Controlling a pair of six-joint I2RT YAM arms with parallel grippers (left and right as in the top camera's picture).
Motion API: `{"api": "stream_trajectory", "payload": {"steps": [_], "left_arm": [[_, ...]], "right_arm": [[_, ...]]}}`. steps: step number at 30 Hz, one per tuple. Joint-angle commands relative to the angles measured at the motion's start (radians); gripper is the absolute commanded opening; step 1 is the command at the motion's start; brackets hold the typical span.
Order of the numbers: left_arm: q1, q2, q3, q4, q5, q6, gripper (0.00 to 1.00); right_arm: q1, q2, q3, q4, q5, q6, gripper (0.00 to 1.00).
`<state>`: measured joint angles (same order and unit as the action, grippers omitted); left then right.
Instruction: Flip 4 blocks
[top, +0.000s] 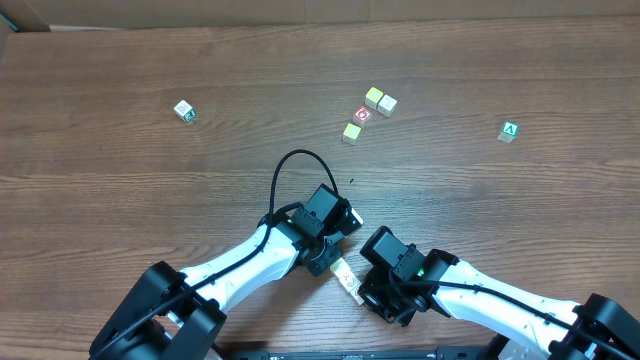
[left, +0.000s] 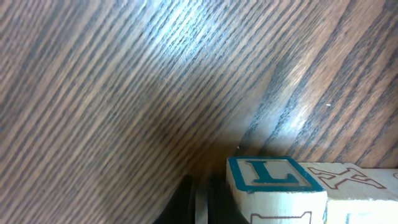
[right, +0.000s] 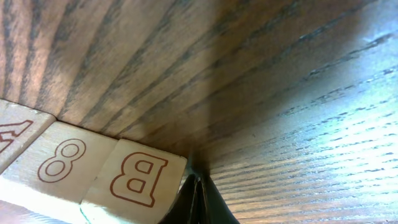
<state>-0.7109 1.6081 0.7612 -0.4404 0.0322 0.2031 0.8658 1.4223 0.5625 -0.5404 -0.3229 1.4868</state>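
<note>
When looking down from overhead, find the blocks (top: 347, 281) in a short row on the tabletop (top: 150, 200), lying between the left gripper (top: 330, 265) and the right gripper (top: 368, 293). From the left wrist, see fingers (left: 183, 208) squeezed closed, holding nothing, just beside the L block (left: 273, 177). From the right wrist, see fingers (right: 211, 208) pressed together, also holding nothing, by the B block (right: 138, 177), next to the 8 block (right: 62, 160).

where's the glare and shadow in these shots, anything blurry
Overhead: even light across the table, no glare, all sharp. Left wrist: bright glare streak at top centre, dark shadow just left of the L block, which is in focus. Right wrist: glare at lower right, a shadow band running up from beside the B block.
</note>
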Motion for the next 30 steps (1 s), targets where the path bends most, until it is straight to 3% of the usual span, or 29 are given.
{"api": "stream_trajectory", "payload": {"steps": [1,30], "left_arm": [[-0.014,0.040,-0.032,0.005,0.083,0.039,0.04],[-0.014,0.040,-0.032,0.037,0.083,0.136,0.04]], "right_arm": [[0.005,0.009,0.014,0.042,0.014,0.031,0.04],[0.005,0.009,0.014,0.108,0.019,0.109,0.04]]}}
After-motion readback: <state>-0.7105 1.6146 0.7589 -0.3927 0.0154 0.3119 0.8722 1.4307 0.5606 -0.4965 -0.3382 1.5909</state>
